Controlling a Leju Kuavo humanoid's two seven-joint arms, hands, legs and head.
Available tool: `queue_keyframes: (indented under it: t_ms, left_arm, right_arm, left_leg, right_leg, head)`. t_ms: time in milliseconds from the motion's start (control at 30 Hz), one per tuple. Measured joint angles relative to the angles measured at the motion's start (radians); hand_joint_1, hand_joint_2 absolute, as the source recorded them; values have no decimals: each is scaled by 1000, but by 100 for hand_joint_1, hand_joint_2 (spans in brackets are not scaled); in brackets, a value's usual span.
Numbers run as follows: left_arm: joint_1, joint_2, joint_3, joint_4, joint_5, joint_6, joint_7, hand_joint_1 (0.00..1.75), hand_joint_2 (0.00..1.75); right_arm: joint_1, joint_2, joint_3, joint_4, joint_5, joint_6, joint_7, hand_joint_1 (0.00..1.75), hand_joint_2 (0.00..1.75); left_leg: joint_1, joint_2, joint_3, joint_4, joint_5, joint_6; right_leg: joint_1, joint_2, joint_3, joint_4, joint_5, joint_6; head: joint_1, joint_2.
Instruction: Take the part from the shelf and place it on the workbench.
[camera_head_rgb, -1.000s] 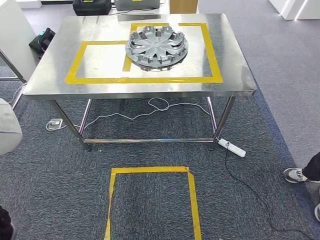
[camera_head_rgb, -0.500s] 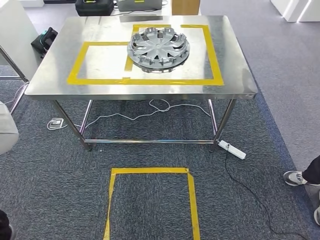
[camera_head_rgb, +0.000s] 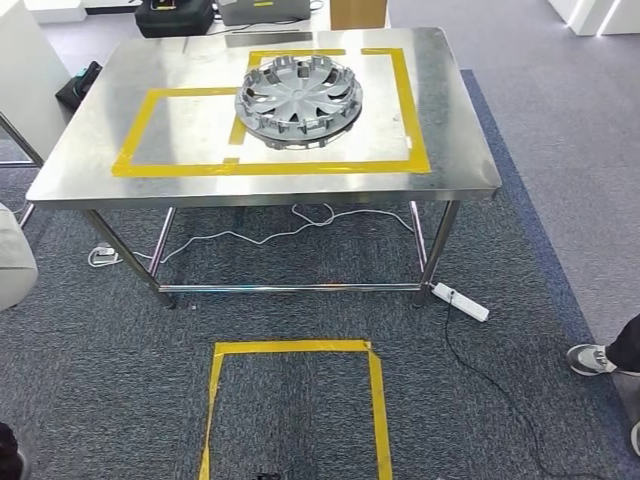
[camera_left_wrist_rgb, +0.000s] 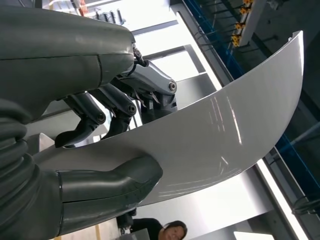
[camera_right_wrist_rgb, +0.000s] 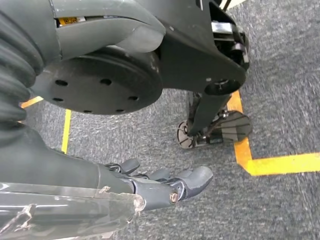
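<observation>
My left hand (camera_left_wrist_rgb: 79, 65) grips the part, a curved silver-grey panel (camera_left_wrist_rgb: 226, 130), with its thumb (camera_left_wrist_rgb: 113, 182) on one face and its dark fingers (camera_left_wrist_rgb: 151, 82) on the other. In the head view an edge of the panel (camera_head_rgb: 13, 262) shows at the far left. The steel workbench (camera_head_rgb: 453, 150) stands ahead, marked with a yellow tape rectangle (camera_head_rgb: 264, 167). A silver hubcap (camera_head_rgb: 298, 98) lies on it, inside the tape. My right hand (camera_right_wrist_rgb: 151, 187) hangs over the carpet, its fingers stretched out and holding nothing.
A yellow tape square (camera_head_rgb: 290, 347) marks the carpet in front of the bench. A power strip (camera_head_rgb: 460, 301) and cables lie under it. A person's shoe (camera_head_rgb: 589, 358) is at the right edge. A black case (camera_head_rgb: 173, 15) and a cardboard box (camera_head_rgb: 358, 12) sit behind the bench.
The whole head picture has shifted: the bench and floor square sit a little further left, so the camera has moved. The hubcap has not moved on the bench.
</observation>
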Motion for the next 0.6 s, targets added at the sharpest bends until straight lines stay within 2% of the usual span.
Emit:
queue_keyframes:
  t_ms: [67, 100, 133, 167, 267, 300, 333, 400, 433, 467, 500, 567, 600]
  left_arm:
    - [0, 0, 0, 0, 0, 0, 0, 175, 175]
    - [-1, 0, 0, 0, 0, 0, 0, 175, 175]
    - [-1, 0, 0, 0, 0, 0, 0, 175, 175]
    - [-1, -1, -1, 0, 0, 0, 0, 175, 175]
    - [0, -3, -1, 0, 0, 1, 0, 175, 175]
    - [-1, -4, -1, 0, 0, 2, 0, 175, 175]
    - [-2, -5, -1, 0, 0, 2, 0, 175, 175]
    - [-4, -5, -1, 0, 0, 4, 0, 175, 175]
    - [-4, -6, -2, 0, 0, 5, 0, 175, 175]
    - [-4, -6, -2, 0, 1, 5, 0, 175, 175]
    - [-4, -6, -2, 0, 2, 5, 0, 175, 175]
    - [-4, -6, -2, 0, 4, 5, 0, 175, 175]
    - [-4, -7, -2, 1, 5, 5, 0, 175, 175]
  right_arm:
    - [0, 0, 0, 0, 0, 0, 2, 0, 175]
    - [0, 0, 0, 0, 0, 1, 2, 0, 175]
    - [-1, 0, 0, 0, 0, 1, 3, 0, 175]
    - [-1, 0, 0, 0, 1, 1, 3, 0, 175]
    - [-2, 0, 0, 0, 2, 2, 3, 0, 175]
    - [-3, 0, 0, 0, 2, 3, 2, 0, 175]
    - [-4, 0, 0, 0, 2, 3, 2, 0, 175]
    - [-4, 0, 0, 0, 3, 4, 2, 0, 175]
    - [-3, 0, 0, 0, 4, 4, 2, 0, 175]
    - [-1, 0, 0, 0, 4, 4, 3, 0, 175]
    - [0, -1, 0, 0, 5, 4, 3, 0, 175]
    - [1, -2, 0, 0, 6, 5, 3, 0, 175]
    - [1, -3, 0, 0, 6, 5, 4, 0, 175]
  left_leg:
    - [-2, 3, 48, -121, 82, 7]
    - [-4, 5, 73, -179, 101, 8]
    - [-6, 8, 89, -216, 107, 9]
    - [-7, 8, 96, -233, 99, 10]
    - [-7, 3, 106, -239, 81, 27]
    - [-8, 1, 115, -239, 76, 34]
    - [-9, 0, 124, -240, 70, 41]
    - [-15, 1, 137, -241, 56, 51]
    - [-18, 0, 145, -240, 49, 54]
    - [-22, -1, 154, -240, 41, 57]
    - [-26, -3, 167, -240, 32, 58]
    - [-31, -4, 194, -241, 12, 57]
    - [-33, -4, 205, -241, 3, 55]
  right_leg:
    - [0, 2, 17, 0, -17, 10]
    - [2, 3, 22, 0, -26, 18]
    - [4, 3, 25, -2, -34, 26]
    - [7, 2, 29, -5, -37, 33]
    - [5, -3, 48, -5, -44, 46]
    - [4, -4, 34, 23, -54, 49]
    - [5, -5, 5, 75, -70, 50]
    - [11, -5, -87, 216, -119, 49]
    - [14, -5, -129, 268, -134, 46]
    - [17, -5, -156, 285, -130, 41]
    - [21, -5, -163, 264, -104, 34]
    - [31, -5, -138, 143, -5, 15]
    - [36, -5, -123, 86, 28, 7]
  head:
    - [-1, 0]
    - [-4, 0]
    - [-5, 0]
    - [-6, 0]
    - [-2, 0]
    - [0, 0]
    - [3, 0]
    - [8, 0]
    - [9, 0]
    - [9, 0]
    - [9, 0]
    - [10, 0]
    - [9, 0]
